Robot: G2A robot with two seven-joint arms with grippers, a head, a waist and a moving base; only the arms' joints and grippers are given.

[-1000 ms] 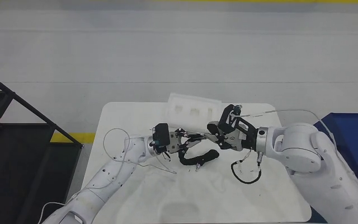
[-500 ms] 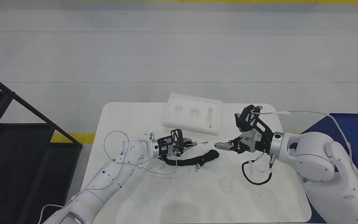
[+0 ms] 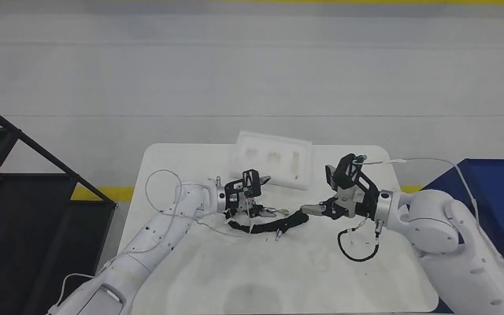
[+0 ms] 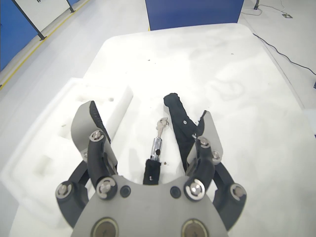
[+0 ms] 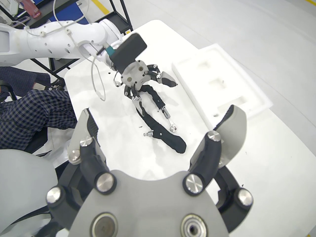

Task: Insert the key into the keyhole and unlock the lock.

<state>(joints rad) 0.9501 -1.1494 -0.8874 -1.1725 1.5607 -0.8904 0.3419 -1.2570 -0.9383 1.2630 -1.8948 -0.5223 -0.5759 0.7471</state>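
the cable lock (image 3: 276,224) has a black cloth cover and a shiny silver metal end (image 4: 156,148), and the key (image 4: 161,125) is silver too. the table (image 3: 331,276) and the foam tray (image 3: 272,155) are plain white. the left gripper (image 4: 148,109) and the right gripper (image 5: 159,110) are grey with black ribbed pads.

The lock (image 5: 172,142) is a cable in a black fabric sleeve, bent into a narrow U and lying flat on the white counter (image 4: 222,62). The shorter leg ends in a chrome cylinder (image 4: 156,149). The small silver key (image 4: 161,127) sticks out of the cylinder's end, in line with it, with a thin ring through its head. The longer leg's blunt sleeved end lies free just beside the key. A small metal pin (image 5: 148,133) juts sideways from the longer leg.
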